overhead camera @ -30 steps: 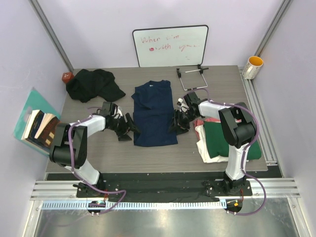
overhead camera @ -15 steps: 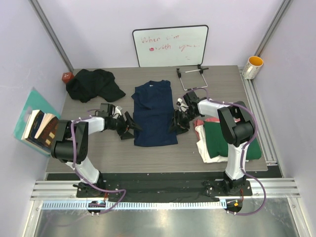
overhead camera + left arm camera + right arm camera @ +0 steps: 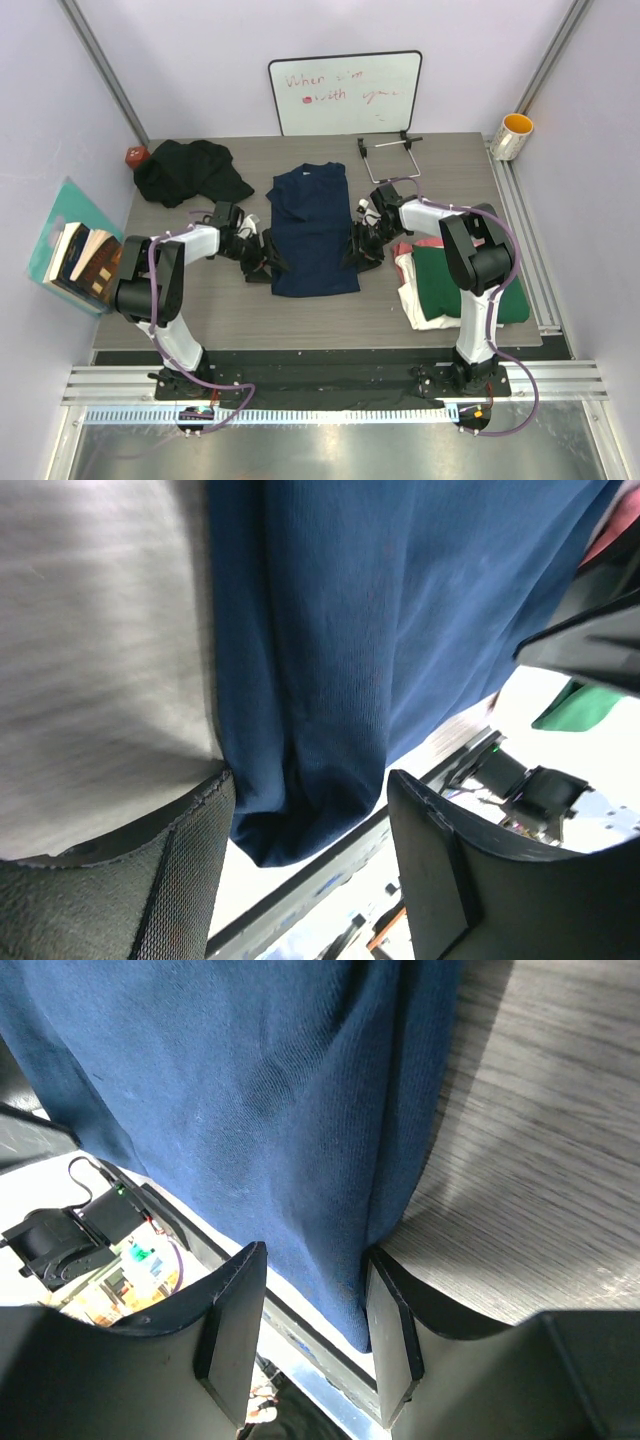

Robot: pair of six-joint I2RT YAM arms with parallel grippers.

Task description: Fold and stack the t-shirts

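A navy t-shirt (image 3: 312,230) lies flat at the table's middle, sides folded in. My left gripper (image 3: 262,255) is at its left hem edge and stands open; in the left wrist view the folded navy edge (image 3: 300,810) sits between the fingers of the left gripper (image 3: 305,860). My right gripper (image 3: 362,245) is at the shirt's right edge, open; the right wrist view shows the right gripper (image 3: 315,1300) with the navy cloth (image 3: 230,1090) against one finger (image 3: 390,1310). A black t-shirt (image 3: 190,172) lies crumpled at the back left. The dark green shirt (image 3: 460,280) tops a folded stack over cream-white (image 3: 425,308) and pink-red (image 3: 405,248).
A whiteboard (image 3: 345,92) leans on the back wall, with a wire stand (image 3: 390,152) in front of it. A yellow mug (image 3: 513,135) sits on the right rail, a red object (image 3: 136,156) at the back left corner, and books (image 3: 80,258) off the table's (image 3: 200,310) left edge.
My left gripper has slid right and slightly back until it straddles the navy shirt's left edge, its jaws narrowing a little. The right gripper has hardly moved.
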